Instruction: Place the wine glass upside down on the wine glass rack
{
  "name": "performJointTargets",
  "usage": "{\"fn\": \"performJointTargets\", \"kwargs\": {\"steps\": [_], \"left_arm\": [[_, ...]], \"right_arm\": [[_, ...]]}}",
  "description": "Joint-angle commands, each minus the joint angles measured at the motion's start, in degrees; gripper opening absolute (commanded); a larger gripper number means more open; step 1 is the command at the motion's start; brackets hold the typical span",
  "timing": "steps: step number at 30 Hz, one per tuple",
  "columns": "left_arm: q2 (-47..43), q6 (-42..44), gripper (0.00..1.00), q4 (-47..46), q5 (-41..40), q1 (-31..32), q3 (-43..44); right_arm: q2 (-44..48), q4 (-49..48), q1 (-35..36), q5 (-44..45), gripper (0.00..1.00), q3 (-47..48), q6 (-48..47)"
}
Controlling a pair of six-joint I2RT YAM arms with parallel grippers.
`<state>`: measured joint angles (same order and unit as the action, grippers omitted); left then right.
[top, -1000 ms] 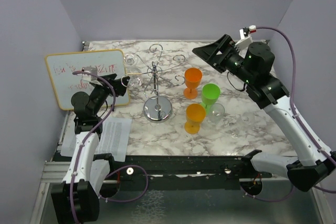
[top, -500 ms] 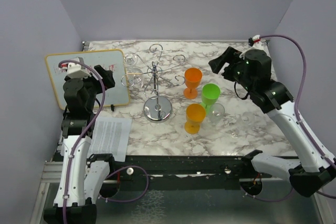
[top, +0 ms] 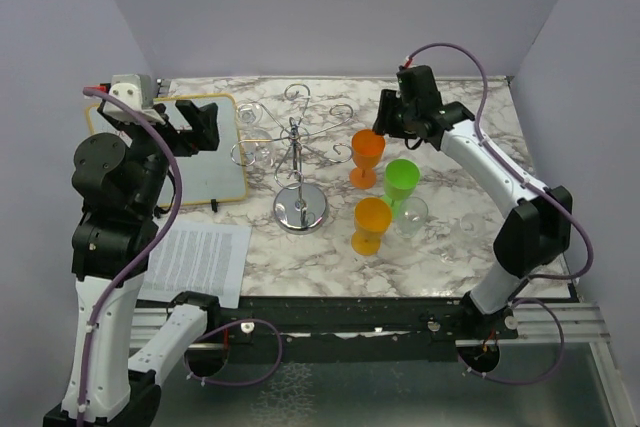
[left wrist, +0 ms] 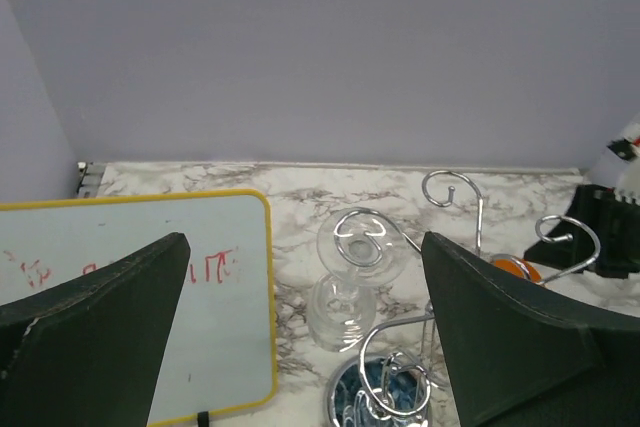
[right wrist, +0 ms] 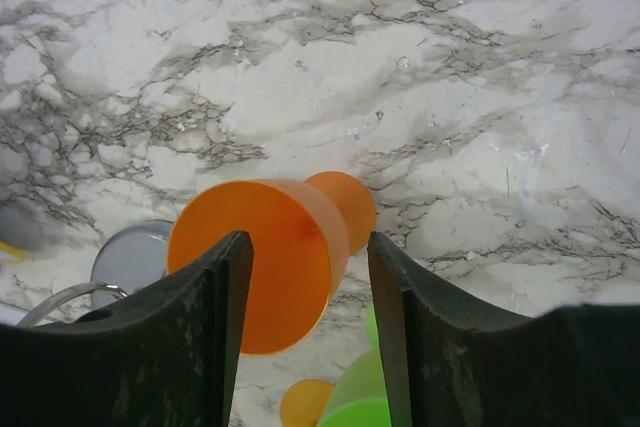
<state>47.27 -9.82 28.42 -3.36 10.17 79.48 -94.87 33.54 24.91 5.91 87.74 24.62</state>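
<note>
Desk: white marble, grey veining. Wine glass rack: mirror chrome. Far goblet and near goblet: orange. Middle goblet: bright green. Glass: colourless, clear. Whiteboard: white face, yellow frame, red scribble. Paper sheet: white, black print. Left hand and right hand: black. Wall: pale lavender.

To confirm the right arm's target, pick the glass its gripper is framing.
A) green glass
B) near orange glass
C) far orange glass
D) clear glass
C: the right wrist view shows the far orange glass between the fingers of the closing right gripper, with the green glass only at the bottom edge.
</note>
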Motion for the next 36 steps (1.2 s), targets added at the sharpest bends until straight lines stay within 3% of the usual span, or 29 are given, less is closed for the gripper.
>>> {"fn": "performJointTargets", "kwargs": {"steps": [1,6,13,17,20,24,27,31,36], "left_arm": [[1.2,3.3,0.99,4.3,8.1,2.1,-0.2],[2.0,3.4,0.99,4.2,11.2,3.1,0.4],[3.0,2.1,0.99,3.4,20.4,3.6,1.9],[4.3,-1.3,0.99,-1.5,24.3,3.6,3.2],[6.5,-5.5,0.99,-6.2,27.1,3.6,4.9],[10.1,-12.4,0.99,-11.1,30.2,3.6,8.0],[12.9,-20.9,0.97,-16.4,32.1,3.6,8.9],[17.7,-36.3,0.95,-32.8,39.8,3.6,5.7],[22.2,-48.0,0.96,-41.5,38.0,4.6,4.9]], "right_arm": [[-4.7,2.9,-0.1,-2.9,0.52,3.6,-4.2],[-7.9,4.2,-0.1,-4.6,0.43,4.5,-5.4],[-7.7,5.2,0.0,0.4,0.02,4.8,-7.0],[-2.2,0.5,0.0,4.5,0.01,1.4,-6.1],[5.9,-11.1,0.0,6.3,0.01,-6.1,-5.6],[15.0,-19.3,0.0,9.6,0.01,-12.5,-3.9],[22.3,-27.1,0.0,12.5,0.01,-18.6,-2.2],[34.4,-40.0,0.0,15.6,0.01,-28.6,1.3],[45.5,-48.3,0.0,16.7,0.01,-36.9,7.3]]}}
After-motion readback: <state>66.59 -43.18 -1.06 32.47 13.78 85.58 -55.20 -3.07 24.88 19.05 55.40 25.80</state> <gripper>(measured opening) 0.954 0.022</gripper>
